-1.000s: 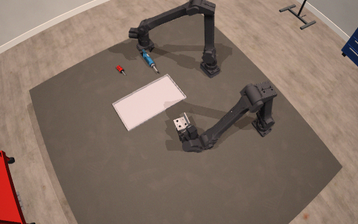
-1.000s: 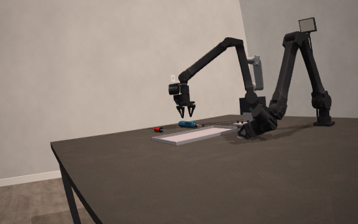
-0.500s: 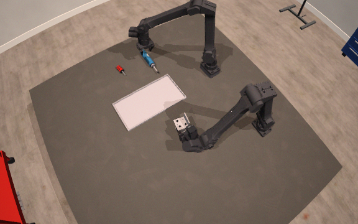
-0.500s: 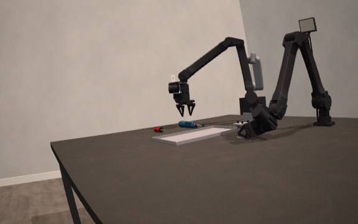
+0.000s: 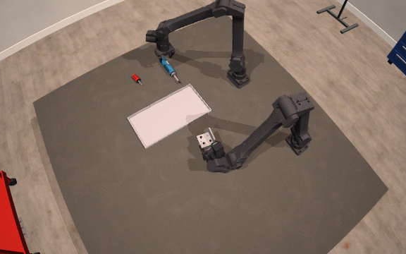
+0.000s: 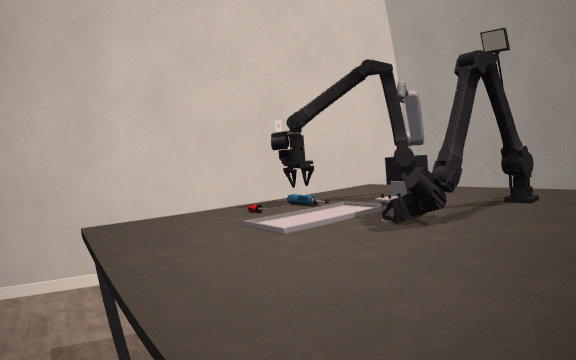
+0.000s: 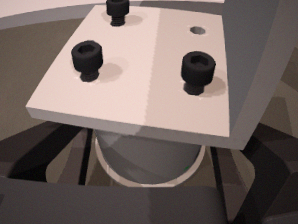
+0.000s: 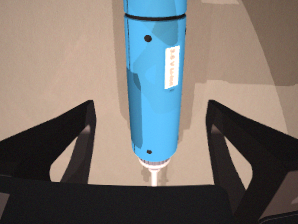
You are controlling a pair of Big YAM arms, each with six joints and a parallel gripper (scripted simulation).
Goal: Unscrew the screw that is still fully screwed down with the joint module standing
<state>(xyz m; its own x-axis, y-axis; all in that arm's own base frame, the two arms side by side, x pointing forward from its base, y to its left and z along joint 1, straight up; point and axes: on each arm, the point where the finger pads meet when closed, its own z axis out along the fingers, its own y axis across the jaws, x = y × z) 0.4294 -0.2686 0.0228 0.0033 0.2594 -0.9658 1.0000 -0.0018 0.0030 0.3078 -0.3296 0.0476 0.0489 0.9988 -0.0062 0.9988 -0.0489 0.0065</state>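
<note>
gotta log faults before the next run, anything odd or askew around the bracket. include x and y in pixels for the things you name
Bracket (image 5: 204, 140) (image 7: 125, 100) looks undamaged. One hole (image 7: 197, 30) has no screw; three screws stand partly raised, probably from the unscrewing job.
</note>
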